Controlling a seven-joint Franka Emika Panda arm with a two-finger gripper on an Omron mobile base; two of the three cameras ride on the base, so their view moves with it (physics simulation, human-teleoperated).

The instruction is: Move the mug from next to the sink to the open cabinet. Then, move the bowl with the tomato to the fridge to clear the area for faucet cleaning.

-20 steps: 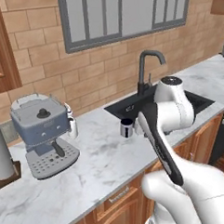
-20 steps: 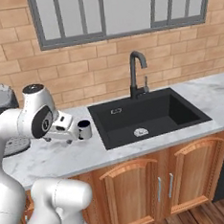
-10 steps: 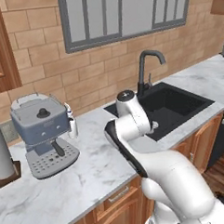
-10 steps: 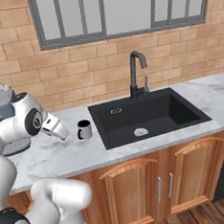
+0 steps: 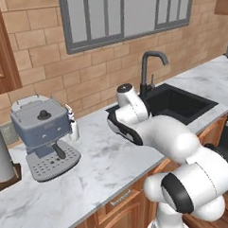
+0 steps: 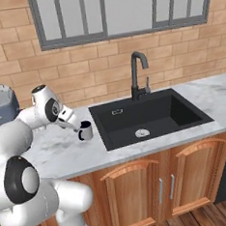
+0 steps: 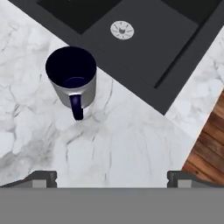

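White marble surface (image 6: 60,151), black sink (image 6: 149,116) set into it, and the mug (image 6: 85,131) stood upright just left of the basin edge, handle (image 7: 77,107) turned toward the hand camera. The gripper (image 6: 75,126) sat close beside the mug on its left, angled down at it, jaws spread as wide as they go and nothing between them; in the hand view the two fingertips (image 7: 43,178) showed far apart at the bottom with the mug up and left of centre.

Risks as I judged them:
- The mug was off-axis in the hand view. A straight advance could have put one finger onto the rim or the handle instead of straddling the body, and shoved it.
- The shove direction mattered: the sink lip lay right beside the mug, so a push that way might have tipped it into the basin.
- The handle faced the gripper. A close across handle plus body risked a skewed, slippy hold.
- The marble looked slick, so the mug would likely slide rather than resist a glancing touch.
- The arm was folded tight near the coffee machine (image 5: 43,134) and the faucet (image 6: 139,74); a wide lift toward the cabinet could have clipped either.
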